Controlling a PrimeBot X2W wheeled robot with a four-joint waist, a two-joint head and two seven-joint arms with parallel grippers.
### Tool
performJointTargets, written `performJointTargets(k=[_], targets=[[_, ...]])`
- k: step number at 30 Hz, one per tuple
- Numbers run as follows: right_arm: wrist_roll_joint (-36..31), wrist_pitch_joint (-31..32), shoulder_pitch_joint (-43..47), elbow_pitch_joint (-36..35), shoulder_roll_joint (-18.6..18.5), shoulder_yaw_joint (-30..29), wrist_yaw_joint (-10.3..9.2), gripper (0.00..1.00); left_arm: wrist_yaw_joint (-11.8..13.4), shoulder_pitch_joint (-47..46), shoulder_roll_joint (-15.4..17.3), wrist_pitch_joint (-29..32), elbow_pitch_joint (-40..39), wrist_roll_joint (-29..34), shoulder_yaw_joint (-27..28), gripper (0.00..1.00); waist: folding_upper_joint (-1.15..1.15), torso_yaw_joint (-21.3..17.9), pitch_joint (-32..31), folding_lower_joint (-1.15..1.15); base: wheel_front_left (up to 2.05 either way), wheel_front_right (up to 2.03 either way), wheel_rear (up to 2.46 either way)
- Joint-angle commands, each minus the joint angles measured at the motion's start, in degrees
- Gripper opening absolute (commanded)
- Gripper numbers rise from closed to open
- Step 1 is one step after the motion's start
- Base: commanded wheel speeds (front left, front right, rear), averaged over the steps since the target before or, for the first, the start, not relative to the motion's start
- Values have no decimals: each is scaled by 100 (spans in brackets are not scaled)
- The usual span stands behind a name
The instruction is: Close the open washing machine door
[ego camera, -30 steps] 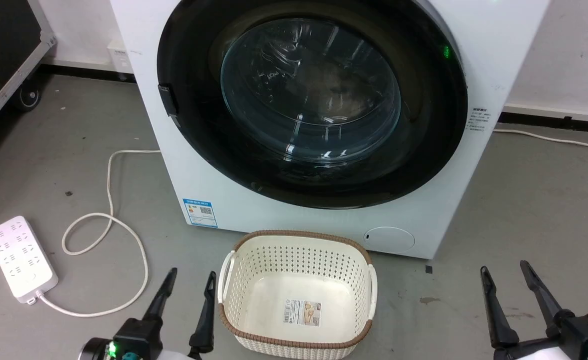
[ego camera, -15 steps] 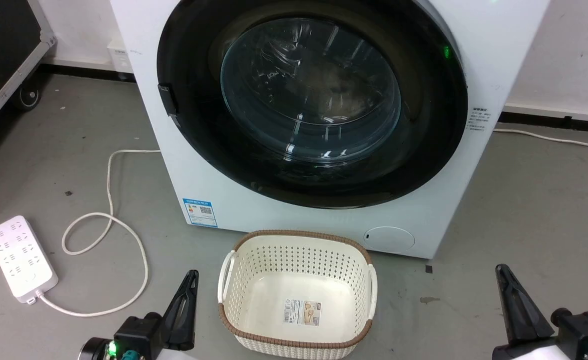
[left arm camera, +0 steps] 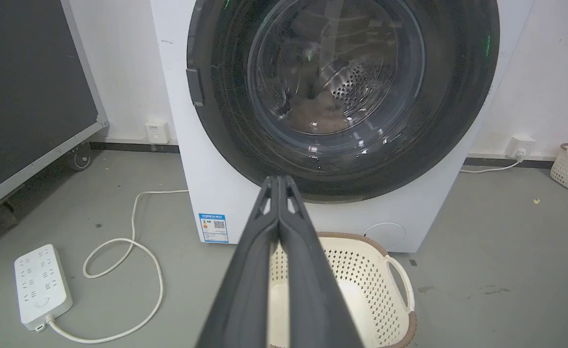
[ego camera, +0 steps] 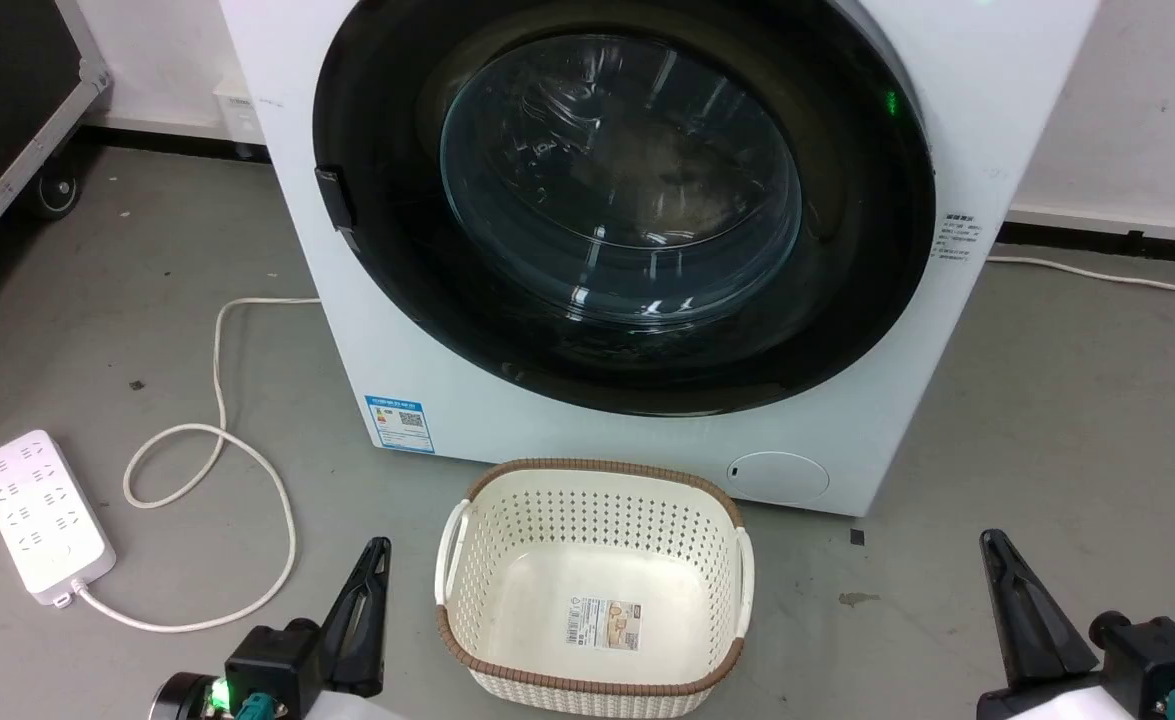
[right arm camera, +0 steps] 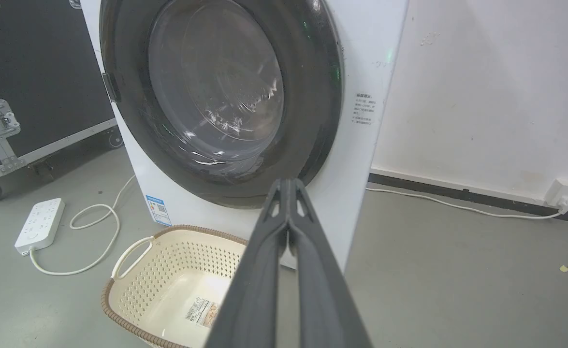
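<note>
Washing machine door (ego camera: 622, 200): sits flat against the front of the washing machine (ego camera: 647, 450). The black rim appears flush all round, with no gap in the head view or either wrist view.
Left gripper (ego camera: 377, 548): low at the near left and just beside the basket. Its jaws are pressed together and hold nothing.
Right gripper (ego camera: 990, 540): low at the near right over bare floor, well apart from the machine. Its jaws are also pressed together and empty.
Laundry basket (ego camera: 597, 468): cream and perforated with a brown rim. It is empty except for a label on its bottom, and stands on the floor between the grippers and the machine, just in front of the round lower cap (ego camera: 777, 477).
Power strip (ego camera: 42, 515): white, on the floor at the left, with its cable (ego camera: 217, 440) looping toward the machine.
Latch side: a small dark catch (ego camera: 335, 198) sits on the door's left edge.
Step in hand: the door looks shut, so what probably remains is making sure it has latched.
Doing it well: if a press is needed, push with the joined fingertips on the black rim near the catch, not on the bulging glass. Push straight in and reach over the basket without knocking it.
Risk: a push off to one side could slide off the glossy rim.
</note>
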Motion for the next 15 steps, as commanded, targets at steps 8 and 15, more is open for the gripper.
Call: performJointTargets(k=[8,15], targets=[[-46,121,-107,-61,16,47,-1,0,66,-71,-25,130,-71,86,54,0,0,-4,7,0,0,0,0],[-57,200,-135,-75,19,76,-1,0,99,-87,-31,212,-106,118,79,0,0,-8,13,0,0,0,0]])
